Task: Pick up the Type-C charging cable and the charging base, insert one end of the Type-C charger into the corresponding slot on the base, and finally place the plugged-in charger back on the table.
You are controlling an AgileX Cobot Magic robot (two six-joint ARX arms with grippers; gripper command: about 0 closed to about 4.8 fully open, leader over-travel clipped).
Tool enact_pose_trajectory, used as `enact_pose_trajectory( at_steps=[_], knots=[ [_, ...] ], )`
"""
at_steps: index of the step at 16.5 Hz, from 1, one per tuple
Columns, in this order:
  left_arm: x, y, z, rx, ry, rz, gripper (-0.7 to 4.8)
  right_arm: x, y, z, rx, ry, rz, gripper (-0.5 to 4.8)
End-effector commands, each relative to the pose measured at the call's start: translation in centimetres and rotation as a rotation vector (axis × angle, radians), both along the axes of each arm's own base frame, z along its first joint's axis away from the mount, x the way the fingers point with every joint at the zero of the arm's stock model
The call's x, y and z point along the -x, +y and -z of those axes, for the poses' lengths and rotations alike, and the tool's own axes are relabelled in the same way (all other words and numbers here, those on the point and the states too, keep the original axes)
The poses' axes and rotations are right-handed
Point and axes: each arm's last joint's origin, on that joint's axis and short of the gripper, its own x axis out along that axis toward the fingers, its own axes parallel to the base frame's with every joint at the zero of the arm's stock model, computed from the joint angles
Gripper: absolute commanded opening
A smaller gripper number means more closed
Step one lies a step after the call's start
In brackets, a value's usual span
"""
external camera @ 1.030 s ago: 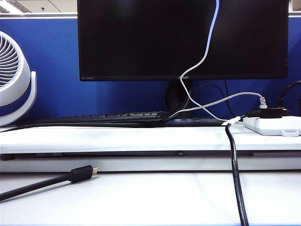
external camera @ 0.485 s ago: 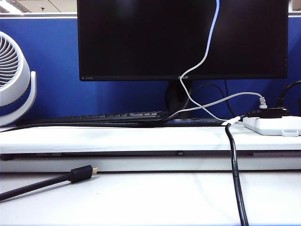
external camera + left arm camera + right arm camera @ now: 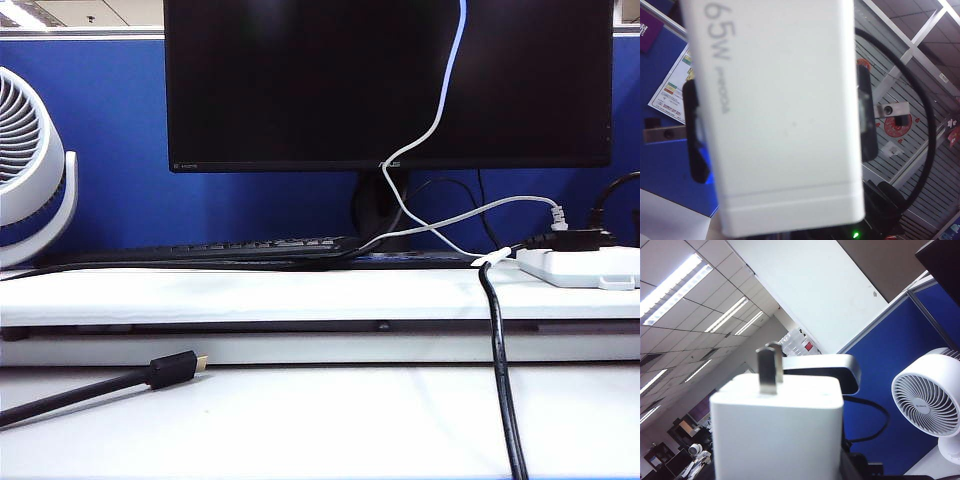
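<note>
Nothing has shifted in the exterior view since a second ago; the black gold-tipped cable (image 3: 172, 370) lies on the same spot at the left of the table (image 3: 320, 430), and the Type-C charging cable (image 3: 441, 108) hangs on the same line, from the top edge down across the dark monitor (image 3: 300, 80) to the raised shelf beside the power strip (image 3: 585, 266); its upper end runs out of frame, so you cannot see what holds it. Both grippers are outside that view. The charging base (image 3: 782, 115) is up in the air and fills the left wrist view, its "65W" face toward the camera; two dark pads (image 3: 694, 135) press its opposite sides, so the right gripper (image 3: 780, 125) reads as clamped on it. The right wrist view has the same block close up, metal prongs (image 3: 770, 367) pointing up, a white fan (image 3: 927, 400) behind. The left gripper's own fingertips are hidden; its jaws stand together, and you cannot tell what, if anything, they pinch.
</note>
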Motion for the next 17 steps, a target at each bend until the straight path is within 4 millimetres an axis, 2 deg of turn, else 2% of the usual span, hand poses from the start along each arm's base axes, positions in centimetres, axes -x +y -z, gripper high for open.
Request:
enact_pose_trajectory(
  at_steps=[1, 8, 17],
  knots=[
    [0.16, 0.15, -0.34, 0.009, -0.018, -0.003, -0.06, 0.57, -0.14, -0.59, -0.003, -0.039, -0.017, 1.48],
    [0.16, 0.15, -0.34, 0.010, -0.017, -0.005, -0.06, 0.31, -0.04, 0.01, 0.036, -0.012, -0.011, 1.48],
    [0.08, 0.13, -0.18, 0.000, -0.012, -0.008, -0.06, 1.01, -0.28, -0.45, 0.034, -0.039, -0.011, 1.48]
  ],
)
